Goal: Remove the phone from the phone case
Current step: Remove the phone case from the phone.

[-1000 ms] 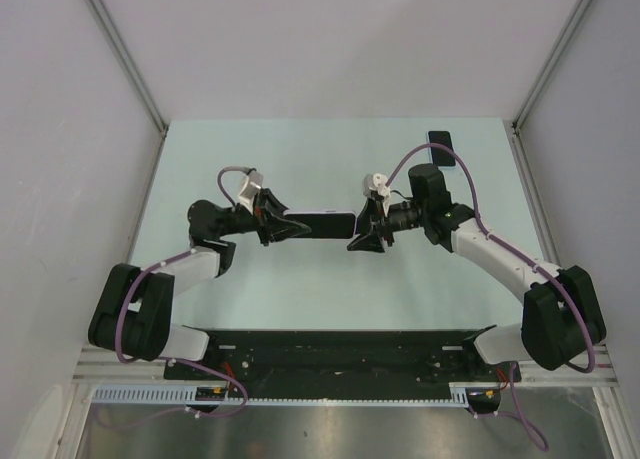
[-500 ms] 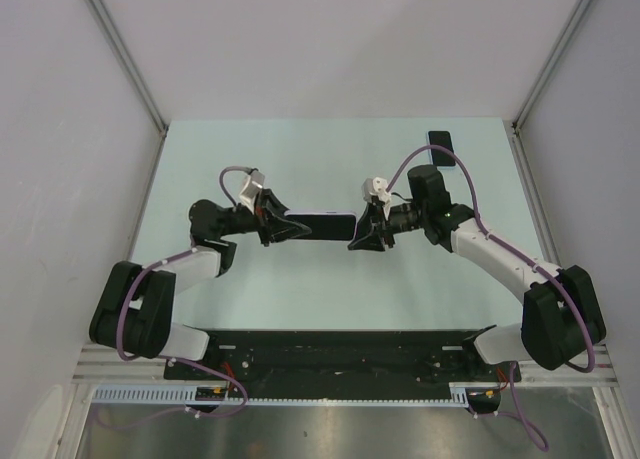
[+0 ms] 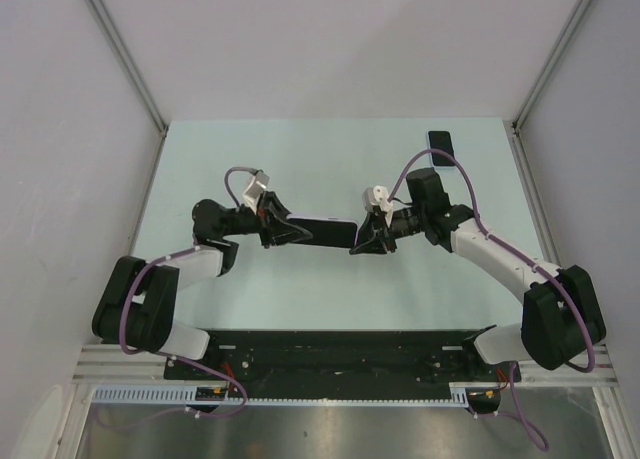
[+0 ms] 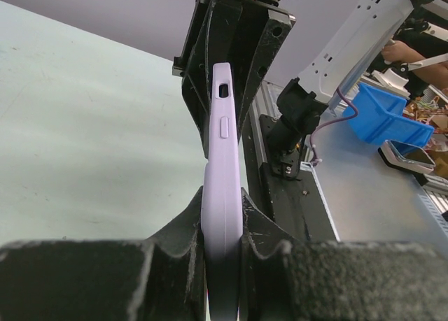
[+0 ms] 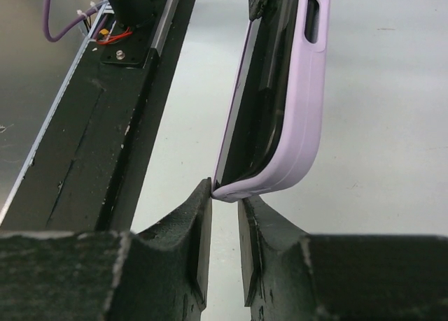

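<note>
We are noting the left claw (image 4: pixel 222 203) clenching the lilac phone case (image 4: pixel 222 118) over the worktop (image 3: pixel 300 159), the right claw (image 5: pixel 225 195) sitting narrowed at its corner, grip we cannot tell.

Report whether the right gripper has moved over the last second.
Yes, slightly: the right gripper has dropped lower in the top view, away from the dark phone lying beyond it.

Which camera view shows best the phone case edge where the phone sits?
Right wrist: the dark phone lies inside the lilac phone case lip. Left wrist shows only the case's side; top external, a small dark slab.
</note>
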`<state>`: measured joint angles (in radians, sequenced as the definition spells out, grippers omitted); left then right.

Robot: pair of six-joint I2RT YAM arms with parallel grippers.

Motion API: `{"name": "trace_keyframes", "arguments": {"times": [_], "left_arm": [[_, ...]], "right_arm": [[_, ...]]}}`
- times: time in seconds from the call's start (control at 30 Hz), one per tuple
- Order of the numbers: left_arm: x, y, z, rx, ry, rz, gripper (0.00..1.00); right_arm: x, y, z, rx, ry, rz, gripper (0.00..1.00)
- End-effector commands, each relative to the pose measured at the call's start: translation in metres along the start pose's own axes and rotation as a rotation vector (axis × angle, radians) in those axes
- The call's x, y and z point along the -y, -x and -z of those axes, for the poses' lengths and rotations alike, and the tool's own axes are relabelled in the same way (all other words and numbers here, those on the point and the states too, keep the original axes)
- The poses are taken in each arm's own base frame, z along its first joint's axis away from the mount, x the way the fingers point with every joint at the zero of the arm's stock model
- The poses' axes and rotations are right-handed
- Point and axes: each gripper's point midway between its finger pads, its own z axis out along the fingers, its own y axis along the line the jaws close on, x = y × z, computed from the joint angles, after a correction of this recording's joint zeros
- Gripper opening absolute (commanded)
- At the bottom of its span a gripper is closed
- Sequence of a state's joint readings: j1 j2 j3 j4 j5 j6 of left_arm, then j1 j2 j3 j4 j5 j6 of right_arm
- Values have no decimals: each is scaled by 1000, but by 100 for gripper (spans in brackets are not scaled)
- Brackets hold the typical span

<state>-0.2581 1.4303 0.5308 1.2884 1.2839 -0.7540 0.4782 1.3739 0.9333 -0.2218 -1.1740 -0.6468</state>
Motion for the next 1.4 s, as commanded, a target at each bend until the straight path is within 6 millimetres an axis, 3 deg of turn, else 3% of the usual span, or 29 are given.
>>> {"name": "trace_keyframes", "arguments": {"times": [0.0, 0.97, 1.37], "left_arm": [[9, 21, -3, 34, -42, -120, 0], [29, 1, -16, -66, -181, -21, 0], [48, -5, -21, -127, -266, -42, 0]], "right_arm": [[-5, 13, 3, 24, 22, 102, 22], [25, 12, 17, -4, -176, 291, 18], [38, 4, 26, -29, -251, 374, 17]]}}
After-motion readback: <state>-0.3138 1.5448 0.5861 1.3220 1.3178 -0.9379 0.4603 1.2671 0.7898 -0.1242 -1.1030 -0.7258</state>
